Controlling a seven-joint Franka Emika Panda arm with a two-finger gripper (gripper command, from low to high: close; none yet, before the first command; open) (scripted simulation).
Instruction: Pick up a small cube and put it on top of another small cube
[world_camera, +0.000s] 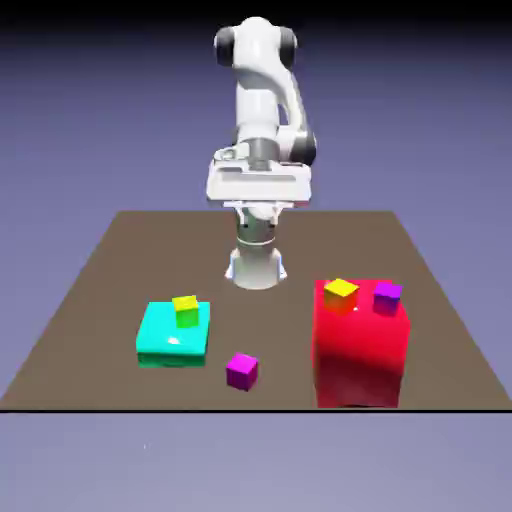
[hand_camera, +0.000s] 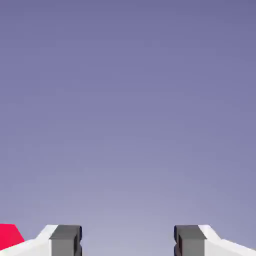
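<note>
- Nearest the front edge of the table (world_camera: 90, 290), one small magenta-purple cube (world_camera: 241, 370) is sitting alone on the bare surface, between the two big blocks. I take this as the one to pick, since nothing is crowding it.
- Just behind it, toward the exterior view's left, a flat cyan block (world_camera: 172, 337) is carrying the lime cube (world_camera: 186, 310), the target, on its top.
- Toward the exterior view's right, a tall red block (world_camera: 361, 345) is holding two small cubes on its top: a yellow cube with orange sides (world_camera: 340, 294) and a violet cube (world_camera: 387, 297).
- Count: one magenta, one violet, one lime, one yellow; one cyan block, one red block.
- Farthest back, the gripper (hand_camera: 128, 240) is hanging high and well apart from every cube, its fingers (hand_camera: 65, 239) standing wide with nothing between them. The hand view is showing mostly backdrop, with a sliver of red at its lower left.
- Step in hand, as I judge it: the approach. Doing it well means tipping the hand to face the table, centring over the lone magenta cube, squaring the jaws to its faces, descending straight, and closing only once the fingers are straddling it.
</note>
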